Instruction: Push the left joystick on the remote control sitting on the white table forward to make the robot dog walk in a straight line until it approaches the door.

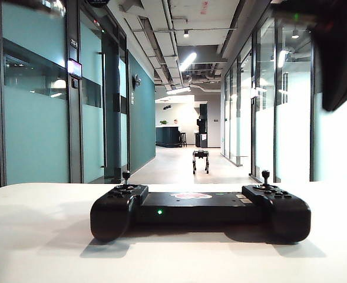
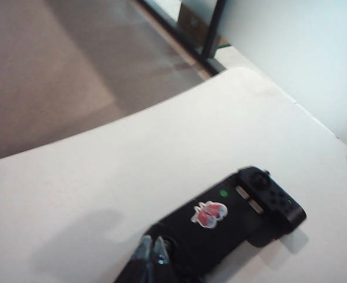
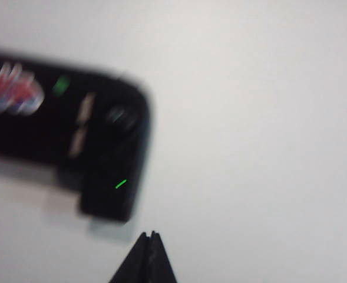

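Note:
The black remote control [image 1: 200, 207] lies flat on the white table [image 1: 37, 236], its green light on. Its left joystick [image 1: 126, 175] stands upright with nothing touching it. The robot dog [image 1: 200, 160] stands far down the corridor, small behind the controller. In the left wrist view my left gripper [image 2: 151, 244] is shut and hangs above the remote control's [image 2: 226, 218] left end, where its tips hide the left joystick. My right gripper [image 3: 151, 236] is shut, empty, over bare table beside the remote control's [image 3: 67, 130] right handle. In the exterior view only a dark blurred arm part [image 1: 338, 59] shows at upper right.
The twin right stick [image 1: 265, 175] stands upright on the other handle. Beyond the table's far edge [image 1: 55, 186] a long corridor runs between teal and glass walls [image 1: 37, 118] with several doors. A counter [image 1: 167, 137] closes the far end.

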### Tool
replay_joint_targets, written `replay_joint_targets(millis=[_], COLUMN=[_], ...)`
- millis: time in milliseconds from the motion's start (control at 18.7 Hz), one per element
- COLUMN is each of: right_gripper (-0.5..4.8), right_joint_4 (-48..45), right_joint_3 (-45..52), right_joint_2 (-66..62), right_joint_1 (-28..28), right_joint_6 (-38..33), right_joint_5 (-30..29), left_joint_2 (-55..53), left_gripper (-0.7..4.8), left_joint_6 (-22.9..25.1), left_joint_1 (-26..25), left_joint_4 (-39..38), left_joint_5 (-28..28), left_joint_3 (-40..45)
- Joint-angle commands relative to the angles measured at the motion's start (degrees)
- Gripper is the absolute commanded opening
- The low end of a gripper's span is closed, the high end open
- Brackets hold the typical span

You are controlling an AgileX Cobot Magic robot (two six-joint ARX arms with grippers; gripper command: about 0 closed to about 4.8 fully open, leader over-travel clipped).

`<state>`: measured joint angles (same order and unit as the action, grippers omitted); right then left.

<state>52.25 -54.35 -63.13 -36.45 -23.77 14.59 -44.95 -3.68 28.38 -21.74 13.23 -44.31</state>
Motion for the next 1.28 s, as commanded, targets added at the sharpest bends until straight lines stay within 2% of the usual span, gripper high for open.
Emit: replay_joint_targets(millis=[54,268,589,910,1070,1285], right_gripper=[-0.01,-0.01,0.00,0.00,0.00,0.00], right_joint_4=[-6.73,-17.55,-17.84,-17.81,-17.81,-17.84], right_joint_3=[1.14,5.33,5.57,5.57,5.57,5.57], right_joint_2=[4.50,10.29,10.99,10.97,10.97,10.97], right_joint_1=[-0.15,-0.13,-0.04,-0.04,-0.02,-0.02], right_joint_6=[5.29,9.07,8.92,8.92,8.92,8.92], right_joint_5=[3.43,3.43,3.41,3.39,3.43,3.41], left_joint_2=[2.62,5.73,12.28,21.51,24.06,24.57], left_gripper=[-0.05,-0.05,-0.05,-0.05,-0.05,-0.05], left_joint_6=[0.22,0.24,0.42,0.42,0.48,0.66], left_joint_1=[1.95,2.19,2.19,2.19,2.19,2.19], left_joint_4=[6.93,12.79,19.30,23.67,24.17,26.47], left_joint_5=[-1.31,-3.98,-9.99,-10.69,-13.31,-13.46], left_joint_3=[5.01,11.13,18.80,26.14,27.56,27.67])
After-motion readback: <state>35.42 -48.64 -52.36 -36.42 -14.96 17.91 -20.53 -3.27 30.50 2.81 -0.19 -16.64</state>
